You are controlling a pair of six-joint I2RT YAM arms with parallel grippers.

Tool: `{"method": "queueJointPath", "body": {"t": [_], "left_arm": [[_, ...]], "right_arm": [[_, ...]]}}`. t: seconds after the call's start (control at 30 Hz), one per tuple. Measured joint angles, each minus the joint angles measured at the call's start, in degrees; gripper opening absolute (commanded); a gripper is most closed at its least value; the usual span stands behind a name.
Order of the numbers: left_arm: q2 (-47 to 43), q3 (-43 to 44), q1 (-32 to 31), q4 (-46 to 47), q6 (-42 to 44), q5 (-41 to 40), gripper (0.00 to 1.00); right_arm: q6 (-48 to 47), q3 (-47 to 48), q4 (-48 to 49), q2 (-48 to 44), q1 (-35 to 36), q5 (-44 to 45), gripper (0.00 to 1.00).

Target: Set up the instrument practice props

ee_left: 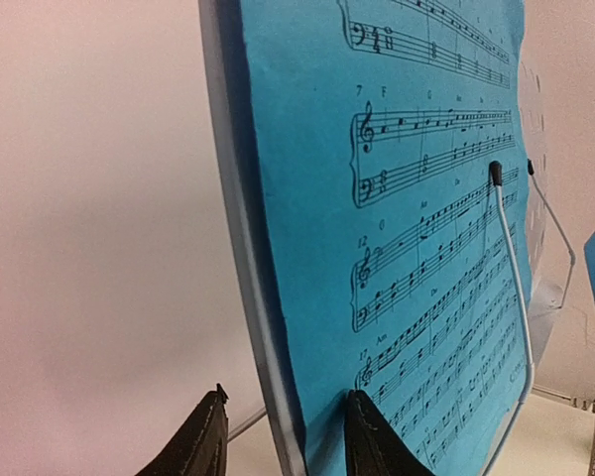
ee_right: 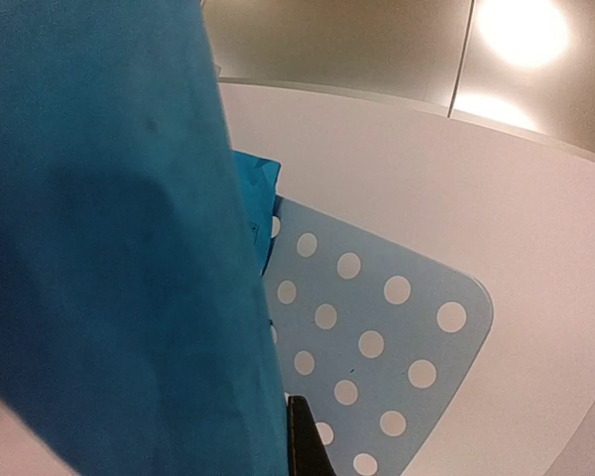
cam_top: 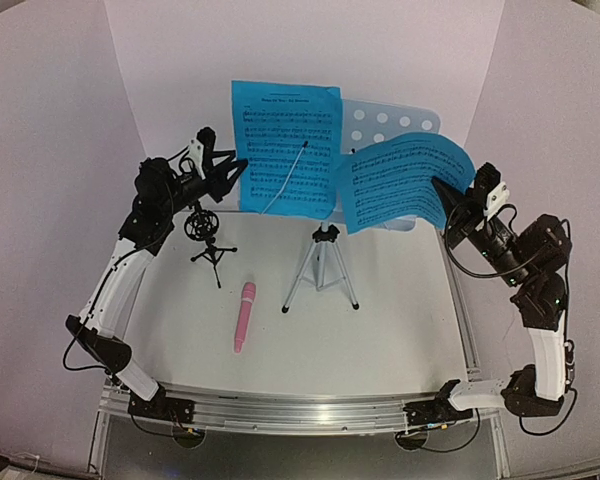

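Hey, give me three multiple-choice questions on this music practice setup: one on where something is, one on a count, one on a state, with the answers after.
1. Where is the pink plastic microphone?
A. Lying flat on the white table, near the feet of the small black tripod mic holder and the silver tripod
B. Seated in the holder
C. Standing on its end

2. How many bright blue paper music sheets are in view?
A. One
B. Two
C. Four

3. What state is the small black tripod mic holder in?
A. Tipped over
B. Holding the microphone
C. Upright and empty

Answers:
1. A, the top view shows it flat on the table.
2. B, one rests on the pale blue perforated music stand and the other hangs from the right claw.
3. C, it stands on its legs with its ring bare.
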Motion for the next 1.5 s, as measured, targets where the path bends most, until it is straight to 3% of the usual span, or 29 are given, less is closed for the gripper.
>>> {"method": "queueJointPath", "body": {"t": [0.2, 0.5, 0.63, 0.87, 1.07, 1.23, 1.33, 1.5], "left_arm": [[-0.1, 0.0, 0.3, 0.7, 2.3, -1.7, 0.41], [-1.0, -1.0, 0.4, 1.4, 3.9, -1.9, 0.68], [-4.2, -4.5, 0.5, 4.5, 5.6, -1.5, 0.72], [-13.7, -13.5, 0.1, 17.3, 9.6, 7.5, 0.74], [-15.8, -14.4, -7.0, 22.9, 13.8, 13.9, 0.8], [-9.0, -11.3, -15.0, 24.3, 15.6, 16.2, 0.81], [0.2, -2.7, -17.6, 25.6, 12.2, 15.6, 0.77], [12.3, 10.4, -20.2, 23.5, 6.1, 13.4, 0.6]], "right_arm": [[0.0, 0.0, 0.0, 0.0, 0.0, 0.0, 0.0], [0.5, 3.6, 0.3, 2.4, 0.0, 1.2, 0.0], [0.7, 9.2, 0.8, 6.5, 0.0, 1.4, 0.0], [0.8, 16.4, 1.8, 12.2, 0.0, 0.8, 0.0], [2.7, 17.3, 3.3, 13.7, 0.0, -0.8, 0.0], [3.9, 16.1, 5.3, 13.8, 0.0, -1.5, 0.0], [4.3, 15.1, 6.0, 13.7, 0.0, -2.0, 0.0], [5.0, 12.9, 6.7, 13.2, 0.0, -2.4, 0.0]]}}
